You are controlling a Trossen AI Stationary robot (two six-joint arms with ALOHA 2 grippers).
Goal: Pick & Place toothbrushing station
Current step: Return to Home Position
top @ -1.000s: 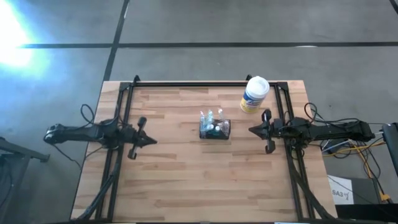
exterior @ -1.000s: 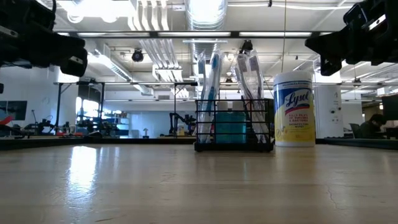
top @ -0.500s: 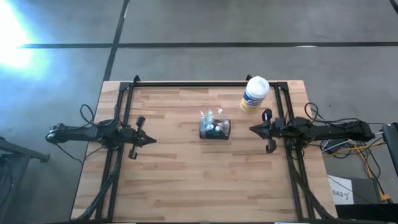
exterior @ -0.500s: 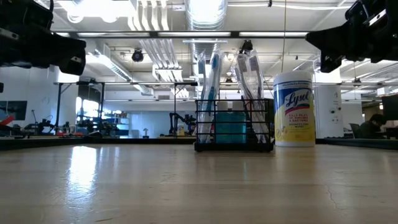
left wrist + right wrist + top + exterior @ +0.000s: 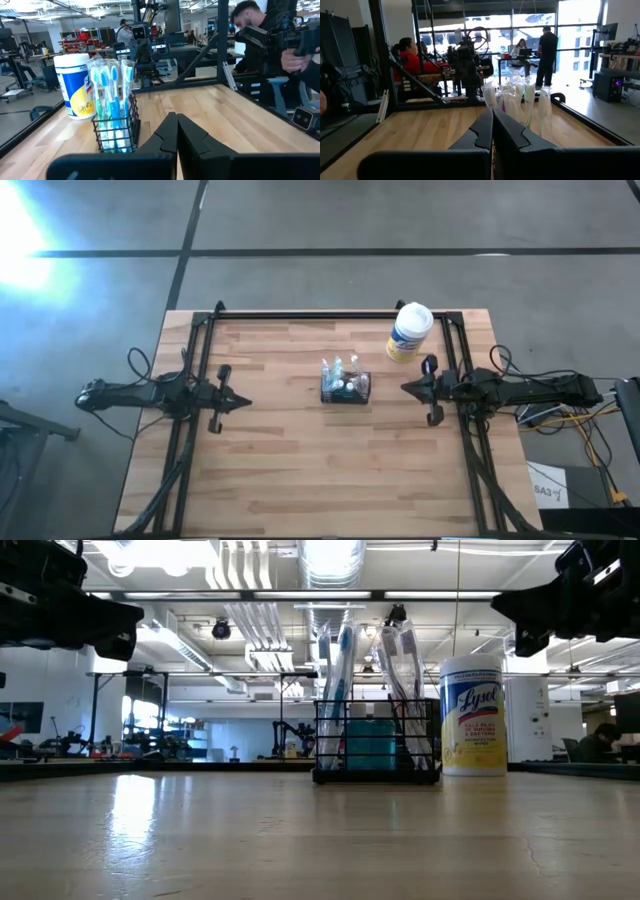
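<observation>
Black wire mesh forms the caddy (image 5: 345,386), which stands upright near the middle of the wooden bench (image 5: 300,480), a little toward 12 o'clock from its centre. We see toothbrushes (image 5: 340,670) in clear wrappers standing heads up in its compartments, with a teal item (image 5: 371,745) low between them. The white canister (image 5: 409,332) stands between 1 and 2 o'clock from the caddy, near it but apart, close to a far corner of the bench.

The left arm (image 5: 150,393) lies at the bench's 9 o'clock edge. The left jaws point toward 3 o'clock at the caddy and are well apart from it. In that arm's wrist view we see them pressed together with nothing between them. The right arm (image 5: 500,390) lies at the 3 o'clock edge. The right jaws point toward 9 o'clock and are likewise pressed together and holding nothing. They are nearer the caddy than the left ones, yet clear of it.

In the low view both arms hang above the bench surface. Beyond the bench we make out a seated person (image 5: 410,57) and a standing person (image 5: 547,47).
</observation>
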